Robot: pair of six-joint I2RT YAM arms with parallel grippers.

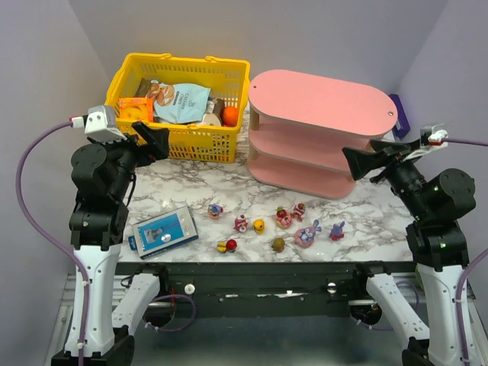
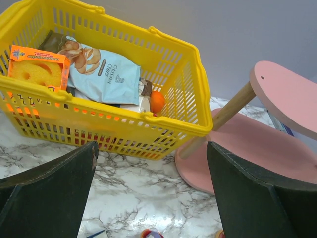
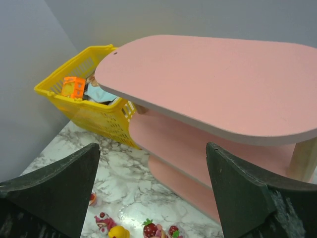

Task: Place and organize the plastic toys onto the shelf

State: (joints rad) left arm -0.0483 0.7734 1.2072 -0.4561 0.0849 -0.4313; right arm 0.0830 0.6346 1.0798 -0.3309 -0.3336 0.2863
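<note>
Tiny plastic toys (image 1: 284, 219) (red, pink, purple, yellow) are scattered at lower centre below the pink three-tier shelf (image 1: 320, 103), while the left gripper (image 1: 162, 143) and right gripper (image 1: 352, 162) are held agape, empty.

Black arms (image 1: 99, 179), white bases (image 1: 95, 286) (purple cables (image 1: 18, 179))

Tabletop (image 1: 191, 183): marble-pattern surface, white with grey veins, smooth, slight sheen.
Shelf (image 1: 320, 95): pink boards, smooth, matt.
Shelf posts (image 2: 233, 106): light bare wood, matt.
Basket (image 1: 191, 141): yellow moulded plastic mesh, glossy.
Plastic toys (image 1: 305, 235): hard coloured plastic, shiny.
Snack packet (image 2: 106, 74): pale blue printed film, creased, low sheen.
Orange box (image 2: 34, 51): printed card, matt.
</note>
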